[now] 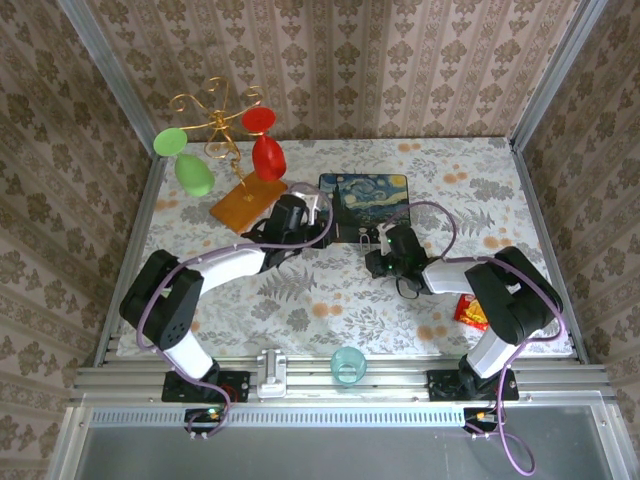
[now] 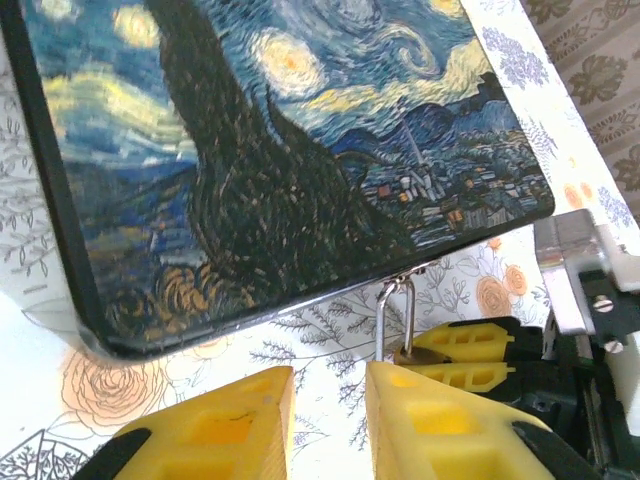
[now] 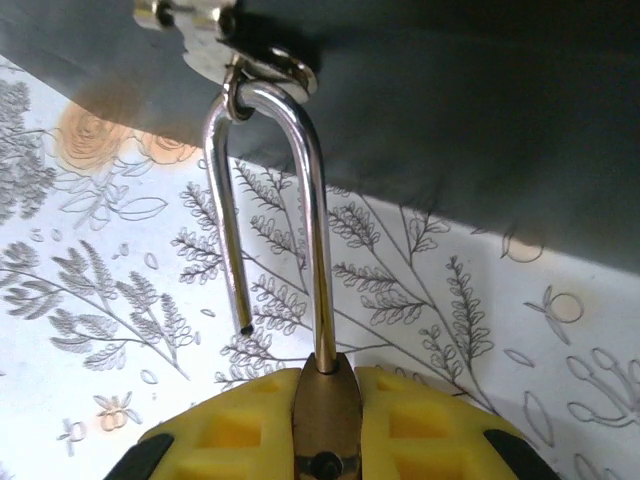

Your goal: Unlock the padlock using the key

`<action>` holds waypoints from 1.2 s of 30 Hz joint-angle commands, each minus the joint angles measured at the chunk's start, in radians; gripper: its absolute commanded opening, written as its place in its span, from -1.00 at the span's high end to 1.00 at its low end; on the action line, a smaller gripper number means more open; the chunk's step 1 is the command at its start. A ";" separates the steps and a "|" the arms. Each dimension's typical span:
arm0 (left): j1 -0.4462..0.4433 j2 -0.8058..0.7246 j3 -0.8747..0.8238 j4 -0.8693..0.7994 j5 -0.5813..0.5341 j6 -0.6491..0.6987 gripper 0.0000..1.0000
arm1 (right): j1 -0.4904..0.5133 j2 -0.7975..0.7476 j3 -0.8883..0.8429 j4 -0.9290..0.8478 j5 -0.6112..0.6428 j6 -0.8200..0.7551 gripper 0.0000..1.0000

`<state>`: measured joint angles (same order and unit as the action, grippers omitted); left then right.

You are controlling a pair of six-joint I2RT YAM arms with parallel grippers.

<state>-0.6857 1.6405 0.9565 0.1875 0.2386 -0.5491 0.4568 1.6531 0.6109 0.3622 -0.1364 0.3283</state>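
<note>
- Brass-coloured padlock (image 3: 322, 402) sits clamped between the yellow fingers (image 3: 245, 425) of the right gripper (image 3: 322, 388), which is closed tight on the lock body.
- Its silver shackle (image 3: 318, 240) goes up from the body and passes through a small metal ring (image 3: 272, 72) on the edge of the painted box.
- One leg of the shackle is seated in the body; the shorter leg ends free above the tablecloth, outside the body.
- From the left wrist camera, the padlock (image 2: 412, 352) hangs at the near edge of the Starry Night box (image 2: 300, 150), held by the right gripper (image 2: 445, 360).
- The left gripper (image 2: 328, 425) is just beside the lock, with its two yellow fingers (image 2: 225, 430) a little apart. Bare cloth is visible in the gap and nothing is between them.
- From above, both grippers meet at the near side of the box (image 1: 365, 195): the left gripper (image 1: 316, 212) at its left corner, the right gripper (image 1: 376, 240) at the padlock (image 1: 364, 237).
- A teal cup (image 1: 348, 365) stands on the front rail and a red packet (image 1: 470, 312) lies by the right arm.
</note>
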 commanded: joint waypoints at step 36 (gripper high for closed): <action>-0.048 0.367 0.362 -0.349 -0.186 0.502 0.54 | 0.101 0.339 -0.123 0.951 0.267 0.828 0.93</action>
<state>-0.7444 1.9850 1.3830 -0.0059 0.0406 -0.0582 0.5617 2.0167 0.4946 1.3277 0.0223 1.1339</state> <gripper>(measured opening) 0.237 0.156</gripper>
